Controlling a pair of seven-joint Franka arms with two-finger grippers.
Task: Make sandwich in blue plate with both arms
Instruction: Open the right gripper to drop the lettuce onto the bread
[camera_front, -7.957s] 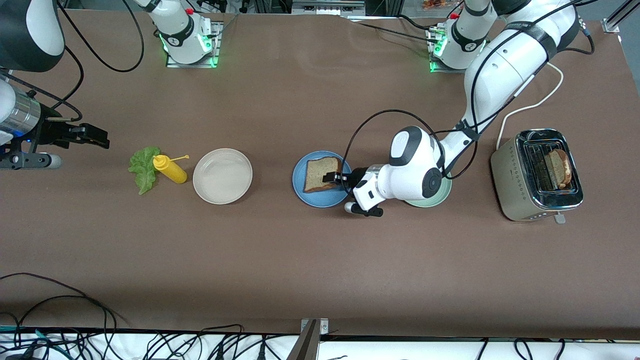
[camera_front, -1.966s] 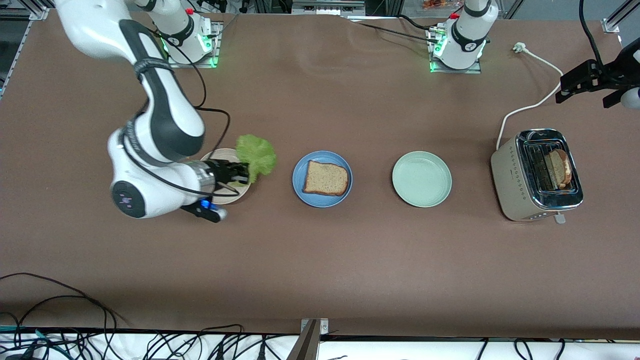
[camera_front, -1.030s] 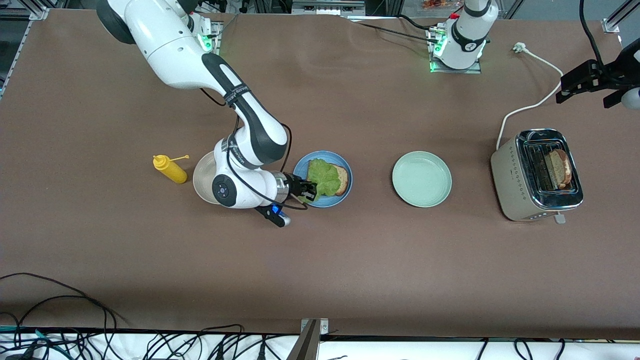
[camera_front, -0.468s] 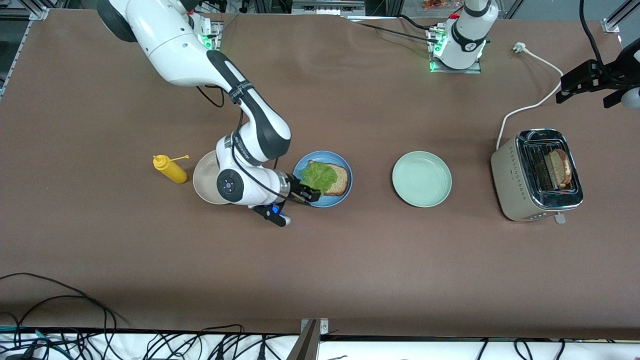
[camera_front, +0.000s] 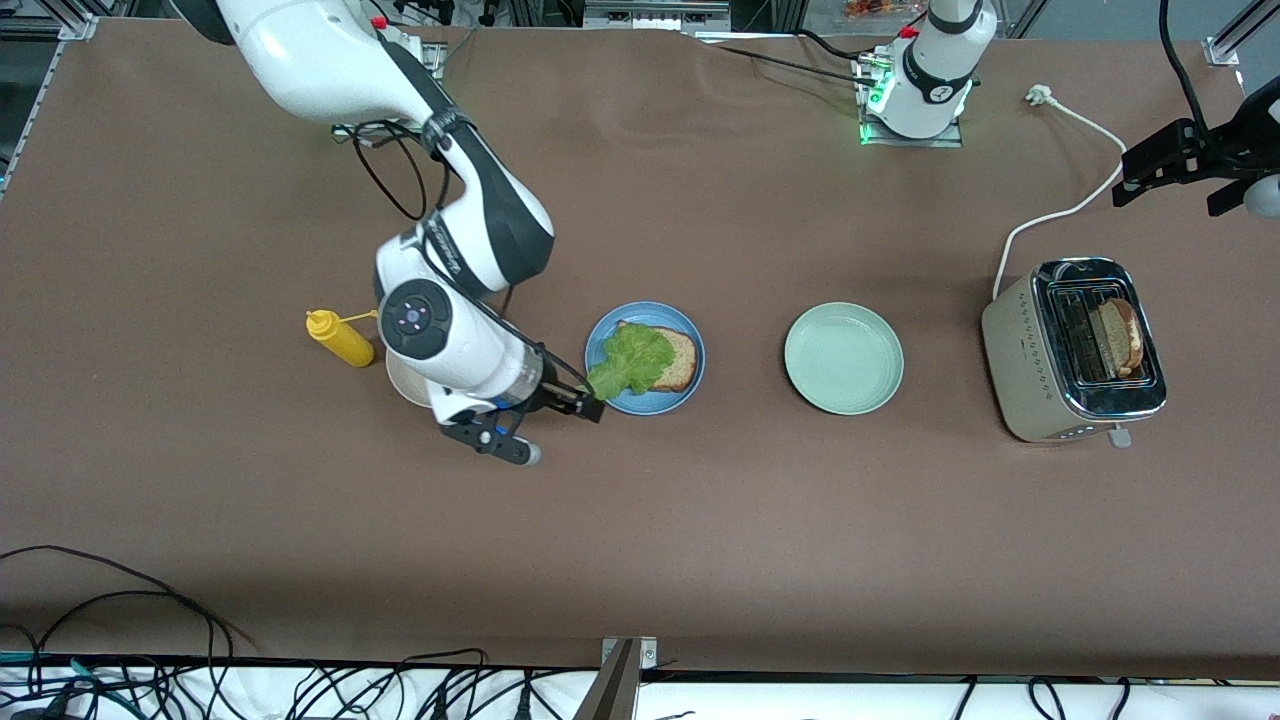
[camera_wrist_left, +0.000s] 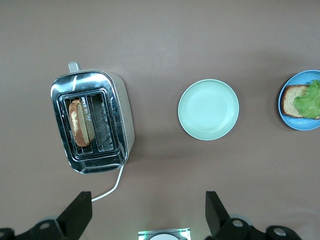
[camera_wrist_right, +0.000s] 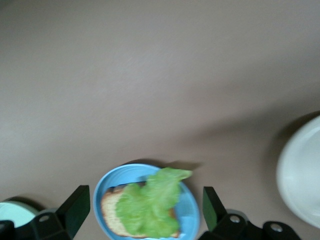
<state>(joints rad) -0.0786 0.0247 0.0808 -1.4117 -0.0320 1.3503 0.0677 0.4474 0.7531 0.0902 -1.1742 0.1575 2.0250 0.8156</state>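
The blue plate (camera_front: 660, 405) holds one brown bread slice (camera_front: 682, 360) with the green lettuce leaf (camera_front: 630, 362) lying on it. My right gripper (camera_front: 585, 400) is open and empty over the plate's edge toward the right arm's end. In the right wrist view its fingers (camera_wrist_right: 75, 210) stand wide apart above the lettuce (camera_wrist_right: 147, 207) and plate (camera_wrist_right: 190, 210). A second bread slice (camera_front: 1118, 338) stands in the toaster (camera_front: 1040, 400). My left gripper (camera_front: 1175, 170) is open and empty, waiting high over the toaster's end; its wrist view shows the toaster (camera_wrist_left: 122, 115) and the blue plate (camera_wrist_left: 287, 117).
A pale green plate (camera_front: 843, 358) lies between the blue plate and the toaster. A beige-white plate (camera_front: 400, 378) is mostly hidden under the right arm, with a yellow squeeze bottle (camera_front: 342, 340) beside it. The toaster's white cord (camera_front: 1060, 215) runs toward the left arm's base.
My right gripper carried the lettuce to the blue plate, let it go on the bread slice, and has drawn back and up toward the right arm's end. The left arm has moved up and away from the blue plate.
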